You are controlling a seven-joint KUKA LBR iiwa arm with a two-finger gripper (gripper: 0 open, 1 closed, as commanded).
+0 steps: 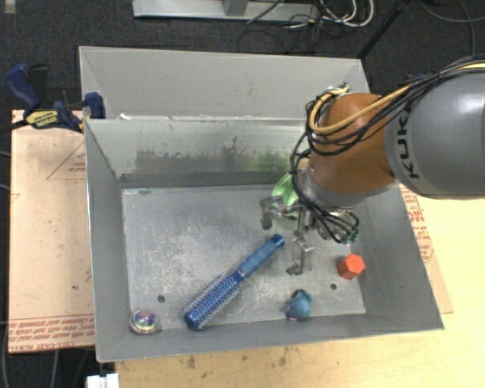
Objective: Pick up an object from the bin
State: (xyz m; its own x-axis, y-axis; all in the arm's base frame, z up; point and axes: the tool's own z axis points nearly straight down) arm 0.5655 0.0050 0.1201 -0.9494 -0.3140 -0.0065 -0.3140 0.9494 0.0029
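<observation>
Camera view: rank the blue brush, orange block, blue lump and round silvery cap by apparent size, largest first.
1. blue brush, by far the largest.
2. blue lump, round silvery cap and orange block look about alike, too close to rank.

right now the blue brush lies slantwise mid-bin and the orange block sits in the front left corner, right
No: the camera view shows the orange block on the right, beside the hand. A silver disc is in that corner. The blue brush does lie slantwise in the middle.
</observation>
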